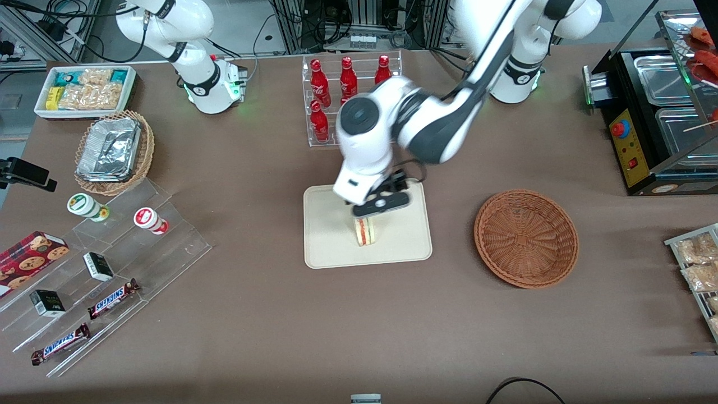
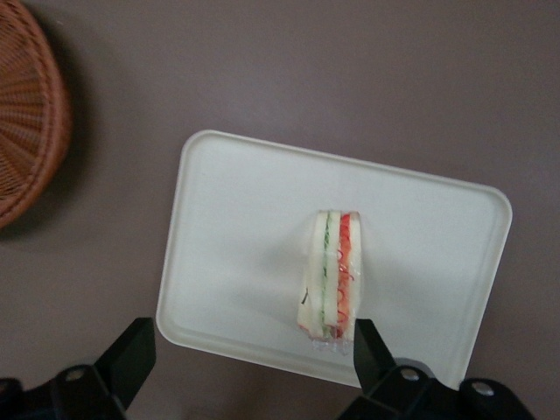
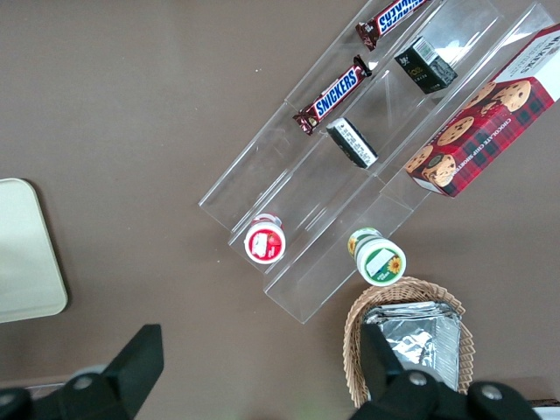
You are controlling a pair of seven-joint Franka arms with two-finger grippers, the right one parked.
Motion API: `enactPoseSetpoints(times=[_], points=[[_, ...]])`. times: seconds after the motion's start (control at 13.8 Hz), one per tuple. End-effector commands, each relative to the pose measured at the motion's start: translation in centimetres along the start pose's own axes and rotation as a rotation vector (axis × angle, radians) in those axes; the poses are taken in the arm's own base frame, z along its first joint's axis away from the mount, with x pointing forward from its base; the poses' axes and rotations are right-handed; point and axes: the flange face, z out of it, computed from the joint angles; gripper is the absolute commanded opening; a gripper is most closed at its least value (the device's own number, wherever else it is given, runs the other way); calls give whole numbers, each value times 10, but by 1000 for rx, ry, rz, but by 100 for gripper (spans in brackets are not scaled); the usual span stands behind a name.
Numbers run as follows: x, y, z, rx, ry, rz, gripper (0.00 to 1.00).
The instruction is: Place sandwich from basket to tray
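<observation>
The sandwich (image 1: 366,231) stands on its edge on the cream tray (image 1: 331,247), near the tray's middle, with its red filling stripe showing. My left gripper (image 1: 372,215) is well above it, open, with nothing in it. In the left wrist view the sandwich (image 2: 332,273) rests on the tray (image 2: 236,219), and the gripper (image 2: 249,357) has its black fingers (image 2: 133,350) spread wide, one finger appearing close beside the sandwich's end. The reddish-brown basket (image 1: 526,238) holds nothing and lies beside the tray, toward the working arm's end; its rim (image 2: 26,114) also shows in the wrist view.
A clear rack of red bottles (image 1: 348,84) stands farther from the front camera than the tray. A black food warmer (image 1: 650,106) is at the working arm's end. A tan basket of foil containers (image 1: 115,151), a white snack bin (image 1: 84,90) and a clear display step (image 1: 106,280) lie toward the parked arm's end.
</observation>
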Motion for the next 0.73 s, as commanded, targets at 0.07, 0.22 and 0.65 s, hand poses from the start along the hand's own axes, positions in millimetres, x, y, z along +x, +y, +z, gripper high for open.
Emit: enactPoseSetpoints(times=[0.07, 0.22, 0.65], points=[[54, -107, -83, 6, -20, -56, 100], [83, -168, -111, 15, -59, -18, 100], [124, -316, -153, -35, -112, 186, 100]])
